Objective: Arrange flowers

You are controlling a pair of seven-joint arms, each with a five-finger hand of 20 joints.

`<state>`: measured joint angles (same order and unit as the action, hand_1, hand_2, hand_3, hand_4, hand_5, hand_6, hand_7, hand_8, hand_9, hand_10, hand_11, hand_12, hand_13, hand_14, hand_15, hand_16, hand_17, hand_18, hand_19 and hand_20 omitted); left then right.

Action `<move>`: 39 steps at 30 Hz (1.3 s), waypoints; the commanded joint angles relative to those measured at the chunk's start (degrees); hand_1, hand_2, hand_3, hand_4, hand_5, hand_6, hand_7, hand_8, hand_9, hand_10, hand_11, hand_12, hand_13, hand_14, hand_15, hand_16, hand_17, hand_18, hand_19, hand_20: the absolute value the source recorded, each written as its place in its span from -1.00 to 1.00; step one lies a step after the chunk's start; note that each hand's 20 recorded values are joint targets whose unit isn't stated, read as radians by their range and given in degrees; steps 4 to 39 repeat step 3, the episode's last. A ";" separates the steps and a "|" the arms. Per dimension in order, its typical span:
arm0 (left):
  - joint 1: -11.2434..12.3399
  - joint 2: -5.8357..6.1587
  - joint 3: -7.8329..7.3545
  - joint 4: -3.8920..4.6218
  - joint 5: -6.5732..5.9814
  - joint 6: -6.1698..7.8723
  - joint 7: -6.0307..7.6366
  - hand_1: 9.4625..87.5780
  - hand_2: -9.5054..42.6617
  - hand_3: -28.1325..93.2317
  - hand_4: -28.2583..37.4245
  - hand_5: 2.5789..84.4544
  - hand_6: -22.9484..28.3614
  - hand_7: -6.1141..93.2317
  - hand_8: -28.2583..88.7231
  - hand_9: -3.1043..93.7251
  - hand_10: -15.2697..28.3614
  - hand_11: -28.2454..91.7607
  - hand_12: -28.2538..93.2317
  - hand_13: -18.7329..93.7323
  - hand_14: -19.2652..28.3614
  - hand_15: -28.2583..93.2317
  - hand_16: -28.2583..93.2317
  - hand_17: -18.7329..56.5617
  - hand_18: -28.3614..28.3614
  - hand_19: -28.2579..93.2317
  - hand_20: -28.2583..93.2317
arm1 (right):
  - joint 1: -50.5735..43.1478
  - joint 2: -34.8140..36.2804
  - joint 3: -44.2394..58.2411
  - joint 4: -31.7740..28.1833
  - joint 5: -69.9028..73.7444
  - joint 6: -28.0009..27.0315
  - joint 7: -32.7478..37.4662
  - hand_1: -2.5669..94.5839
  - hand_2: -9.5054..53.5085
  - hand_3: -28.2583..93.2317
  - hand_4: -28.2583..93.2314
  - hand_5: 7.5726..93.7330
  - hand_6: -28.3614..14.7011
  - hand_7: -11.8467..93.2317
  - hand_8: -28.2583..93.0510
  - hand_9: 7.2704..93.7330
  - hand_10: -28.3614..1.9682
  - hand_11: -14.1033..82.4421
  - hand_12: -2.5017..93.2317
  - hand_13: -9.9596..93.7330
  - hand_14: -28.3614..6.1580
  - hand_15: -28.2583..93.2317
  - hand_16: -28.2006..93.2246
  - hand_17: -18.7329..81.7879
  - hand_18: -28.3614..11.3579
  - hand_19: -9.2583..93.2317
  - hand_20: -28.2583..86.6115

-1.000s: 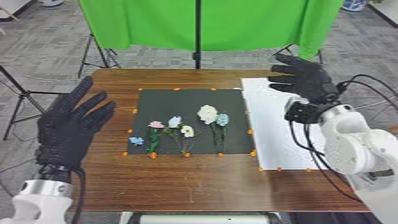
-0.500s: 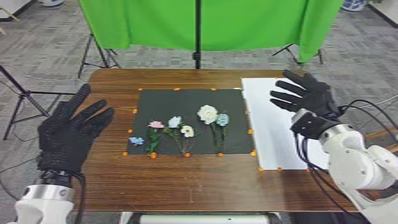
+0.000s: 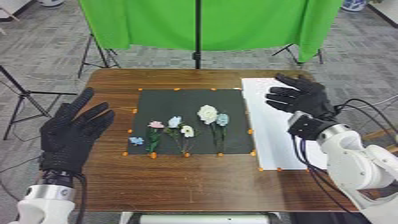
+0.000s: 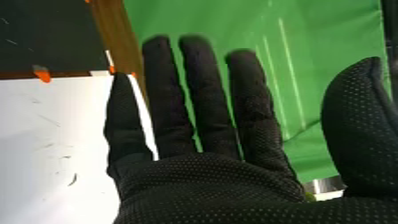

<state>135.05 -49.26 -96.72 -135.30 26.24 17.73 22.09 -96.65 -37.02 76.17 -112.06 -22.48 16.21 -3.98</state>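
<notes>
- Six flowers [image 3: 207, 114] in blue, pink and white lie on the black sheet [image 3: 173, 100]: one blue bloom [image 3: 136, 141] by its near left corner, one pale pink bloom [image 3: 156, 124], one pale blue bloom [image 3: 175, 121] and one small white bloom [image 3: 187, 131] grouped to its right, then one large white bloom [image 3: 207, 111] beside one light-blue bloom [image 3: 222, 120]. Green stems and leaves show below several.
- Several bits of orange tape [image 3: 153, 155] dot the black sheet's edges; more mark the near edge of the one white sheet [image 3: 277, 145] just to its right.
- Both sheets lie on one brown wooden tabletop [image 3: 178, 185].
- The right hand [image 3: 304, 99], black-gloved, is above the far part of the white sheet, wide and empty; in the right wrist view the hand [image 4: 209, 187] has its fingers straight, thumb well apart.
- The left hand [image 3: 67, 142], also black-gloved, is over the tabletop's left edge, slightly open and empty.
- Beyond the tabletop: one green cloth [image 3: 142, 25], one upright black pole [image 3: 197, 30] before it, black tripod stands [image 3: 18, 102] and grey carpet [image 3: 44, 50].
</notes>
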 commanded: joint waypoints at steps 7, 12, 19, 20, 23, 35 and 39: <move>0.25 0.31 0.14 0.38 -0.45 0.81 -0.45 -0.77 -0.33 0.73 -1.00 -0.22 0.18 -0.64 -0.68 -0.32 0.60 -0.09 -0.35 -0.29 0.93 0.28 -0.68 -0.77 1.00 0.40 -0.45 | 0.08 0.97 -0.40 -0.07 0.09 -1.11 -0.29 -0.57 -0.55 0.78 -1.00 -0.01 0.27 -0.41 -0.76 0.00 -0.22 -0.29 -0.65 -0.05 -0.35 -0.02 -0.31 -0.52 -0.71 0.12 -0.27; 0.25 0.31 0.14 0.38 -0.45 0.81 -0.45 -0.77 -0.33 0.73 -1.00 -0.22 0.18 -0.64 -0.68 -0.32 0.60 -0.09 -0.35 -0.29 0.93 0.28 -0.68 -0.77 1.00 0.40 -0.45 | 0.08 0.97 -0.40 -0.07 0.09 -1.11 -0.29 -0.57 -0.55 0.78 -1.00 -0.01 0.27 -0.41 -0.76 0.00 -0.22 -0.29 -0.65 -0.05 -0.35 -0.02 -0.31 -0.52 -0.71 0.12 -0.27; 0.25 0.31 0.14 0.38 -0.45 0.81 -0.45 -0.77 -0.33 0.73 -1.00 -0.22 0.18 -0.64 -0.68 -0.32 0.60 -0.09 -0.35 -0.29 0.93 0.28 -0.68 -0.77 1.00 0.40 -0.45 | 0.08 0.97 -0.40 -0.07 0.09 -1.11 -0.29 -0.57 -0.55 0.78 -1.00 -0.01 0.27 -0.41 -0.76 0.00 -0.22 -0.29 -0.65 -0.05 -0.35 -0.02 -0.31 -0.52 -0.71 0.12 -0.27; 0.25 0.31 0.14 0.38 -0.45 0.81 -0.45 -0.77 -0.33 0.73 -1.00 -0.22 0.18 -0.64 -0.68 -0.32 0.60 -0.09 -0.35 -0.29 0.93 0.28 -0.68 -0.77 1.00 0.40 -0.45 | 0.08 0.97 -0.40 -0.07 0.09 -1.11 -0.29 -0.57 -0.55 0.78 -1.00 -0.01 0.27 -0.41 -0.76 0.00 -0.22 -0.29 -0.65 -0.05 -0.35 -0.02 -0.31 -0.52 -0.71 0.12 -0.27; 0.25 0.31 0.14 0.38 -0.45 0.81 -0.45 -0.77 -0.33 0.73 -1.00 -0.22 0.18 -0.64 -0.68 -0.32 0.60 -0.09 -0.35 -0.29 0.93 0.28 -0.68 -0.77 1.00 0.40 -0.45 | 0.08 0.97 -0.40 -0.07 0.09 -1.11 -0.29 -0.57 -0.55 0.78 -1.00 -0.01 0.27 -0.41 -0.76 0.00 -0.22 -0.29 -0.65 -0.05 -0.35 -0.02 -0.31 -0.52 -0.71 0.12 -0.27; 0.25 0.31 0.14 0.38 -0.45 0.81 -0.45 -0.77 -0.33 0.73 -1.00 -0.22 0.18 -0.64 -0.68 -0.32 0.60 -0.09 -0.35 -0.29 0.93 0.28 -0.68 -0.77 1.00 0.40 -0.45 | 0.08 0.97 -0.40 -0.07 0.09 -1.11 -0.29 -0.57 -0.55 0.78 -1.00 -0.01 0.27 -0.41 -0.76 0.00 -0.22 -0.29 -0.65 -0.05 -0.35 -0.02 -0.31 -0.52 -0.71 0.12 -0.27; 0.25 0.31 0.14 0.38 -0.45 0.81 -0.45 -0.77 -0.33 0.73 -1.00 -0.22 0.18 -0.64 -0.68 -0.32 0.60 -0.09 -0.35 -0.29 0.93 0.28 -0.68 -0.77 1.00 0.40 -0.45 | 0.08 0.97 -0.40 -0.07 0.09 -1.11 -0.29 -0.57 -0.55 0.78 -1.00 -0.01 0.27 -0.41 -0.76 0.00 -0.22 -0.29 -0.65 -0.05 -0.35 -0.02 -0.31 -0.52 -0.71 0.12 -0.27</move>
